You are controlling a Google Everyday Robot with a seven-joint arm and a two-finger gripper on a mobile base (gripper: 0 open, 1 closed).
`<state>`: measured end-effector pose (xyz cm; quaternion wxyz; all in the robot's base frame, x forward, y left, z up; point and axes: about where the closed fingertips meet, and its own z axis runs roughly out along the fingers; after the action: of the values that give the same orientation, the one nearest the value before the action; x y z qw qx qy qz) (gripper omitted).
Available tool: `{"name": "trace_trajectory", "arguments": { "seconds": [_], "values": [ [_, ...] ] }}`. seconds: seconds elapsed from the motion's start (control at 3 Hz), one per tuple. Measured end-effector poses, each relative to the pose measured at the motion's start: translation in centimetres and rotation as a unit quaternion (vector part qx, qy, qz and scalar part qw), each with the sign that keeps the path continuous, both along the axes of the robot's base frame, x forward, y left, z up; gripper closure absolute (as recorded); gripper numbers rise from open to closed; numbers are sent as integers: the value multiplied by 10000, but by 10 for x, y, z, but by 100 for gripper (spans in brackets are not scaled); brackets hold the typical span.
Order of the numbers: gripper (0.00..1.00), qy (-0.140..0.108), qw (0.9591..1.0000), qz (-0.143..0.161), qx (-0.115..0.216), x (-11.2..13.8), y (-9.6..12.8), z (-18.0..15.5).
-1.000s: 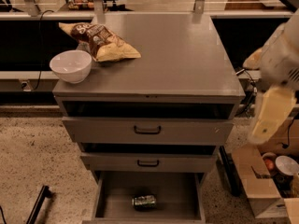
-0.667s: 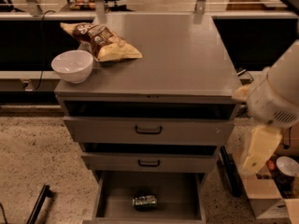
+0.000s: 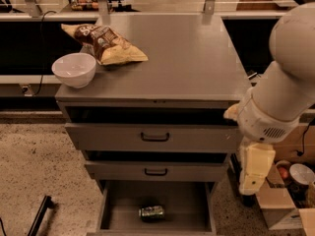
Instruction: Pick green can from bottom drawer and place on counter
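Arm (image 3: 288, 77) bends downward, claw (image 3: 252, 185) hanging beside the open bottom drawer (image 3: 125, 203).

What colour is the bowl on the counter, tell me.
The bowl is plain white, in the camera view. The tool hangs right of the cabinet.

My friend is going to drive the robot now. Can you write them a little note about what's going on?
Claw: hanging low beside the cabinet's right side, outside the drawers, away from the can.
Green can: lying on its side in the open bottom drawer, near the front.
Counter: white bowl and chip bag sit on its left part.
Done: the bottom drawer is open.
Left: reach in, grab the can, lift it, set it on the counter.
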<state>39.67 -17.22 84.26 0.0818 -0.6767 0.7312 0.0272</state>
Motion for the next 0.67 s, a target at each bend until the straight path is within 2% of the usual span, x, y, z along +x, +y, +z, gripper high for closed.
{"name": "trace_trajectory", "arguments": {
  "seconds": [0.33, 0.67],
  "values": [
    [0, 163, 9968, 668, 416, -8, 43, -48],
    [0, 114, 9913, 1098, 722, -37, 74, -107]
  ]
}}
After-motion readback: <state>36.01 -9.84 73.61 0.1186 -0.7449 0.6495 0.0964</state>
